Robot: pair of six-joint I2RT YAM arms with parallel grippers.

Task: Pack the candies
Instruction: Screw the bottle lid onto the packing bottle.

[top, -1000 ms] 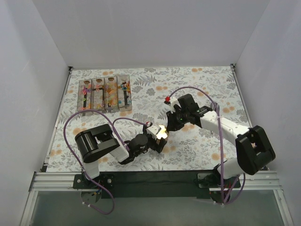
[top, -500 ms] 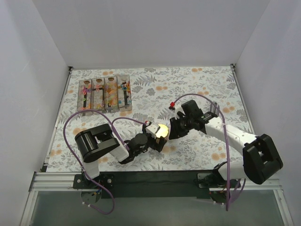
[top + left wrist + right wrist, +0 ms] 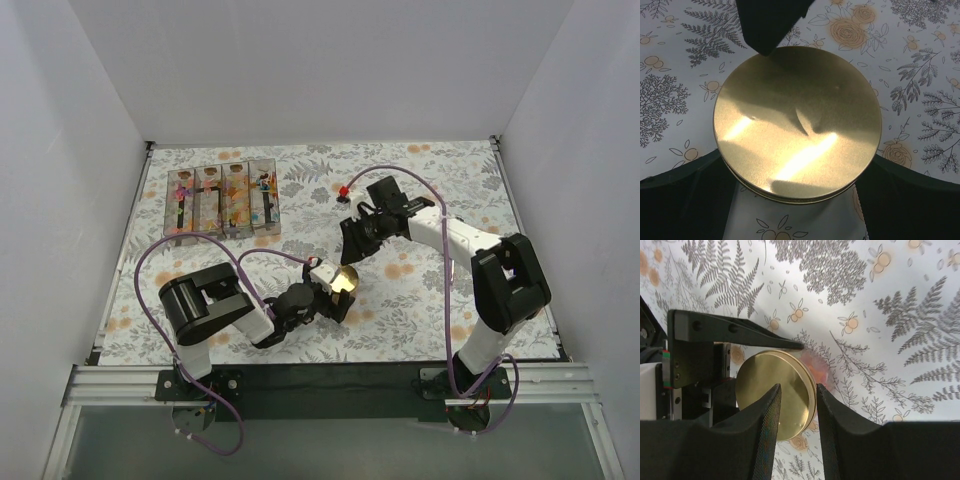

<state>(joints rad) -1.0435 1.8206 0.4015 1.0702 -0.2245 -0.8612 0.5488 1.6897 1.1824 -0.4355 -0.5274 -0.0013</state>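
Our left gripper point(image 3: 335, 290) is clamped on the jar point(image 3: 346, 279), toward the near edge, with the lid point(image 3: 797, 122) on. The candies point(image 3: 816, 371) show as a pink blur beneath. The right gripper point(image 3: 798, 390) is slightly apart and empty. We judge the closing done; the jar already rests on the table.

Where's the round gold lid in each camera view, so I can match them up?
Top external: the gold lid sits near the middle, at the left arm's tip.
Left wrist: it fills the centre.
Right wrist: lower centre, partly behind that camera's own fingers.
Shared landmark: the left gripper clamped on its rim.
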